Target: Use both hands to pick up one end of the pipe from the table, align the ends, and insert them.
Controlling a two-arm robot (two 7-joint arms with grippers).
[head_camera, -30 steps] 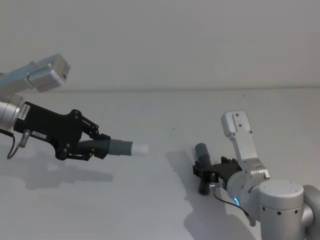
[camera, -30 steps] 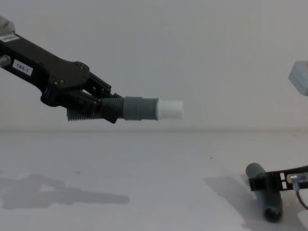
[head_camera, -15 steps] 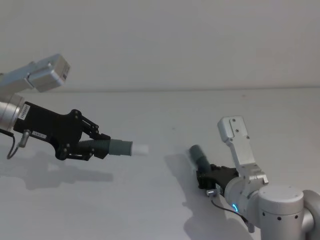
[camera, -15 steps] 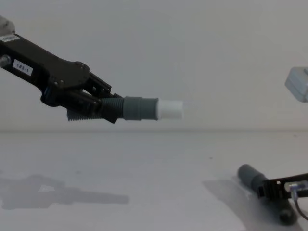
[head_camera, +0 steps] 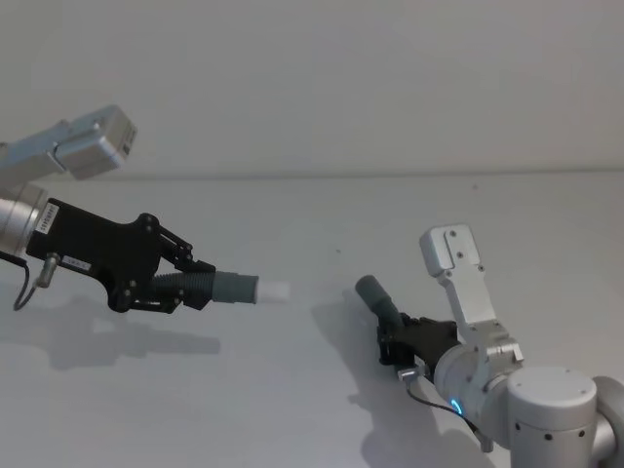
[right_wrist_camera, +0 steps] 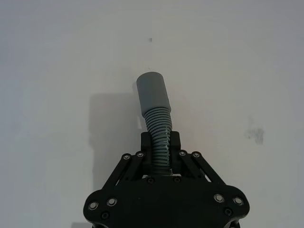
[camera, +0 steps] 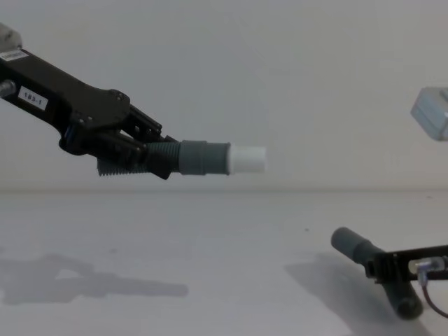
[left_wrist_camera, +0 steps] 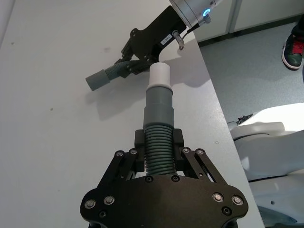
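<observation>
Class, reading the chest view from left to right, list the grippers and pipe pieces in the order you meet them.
Left gripper → white-tipped pipe piece it holds → second pipe piece, cuff leading → right gripper holding it.

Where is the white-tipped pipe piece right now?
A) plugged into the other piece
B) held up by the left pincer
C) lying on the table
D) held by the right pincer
B: the left pincer clamps the white-tipped pipe piece by its ribs, off the table; the right pincer holds the other piece.

Left gripper (head_camera: 198, 284) around white-tipped pipe piece (head_camera: 232, 289), right gripper (head_camera: 392, 336) around grey-cuffed pipe piece (head_camera: 374, 294), well apart.
</observation>
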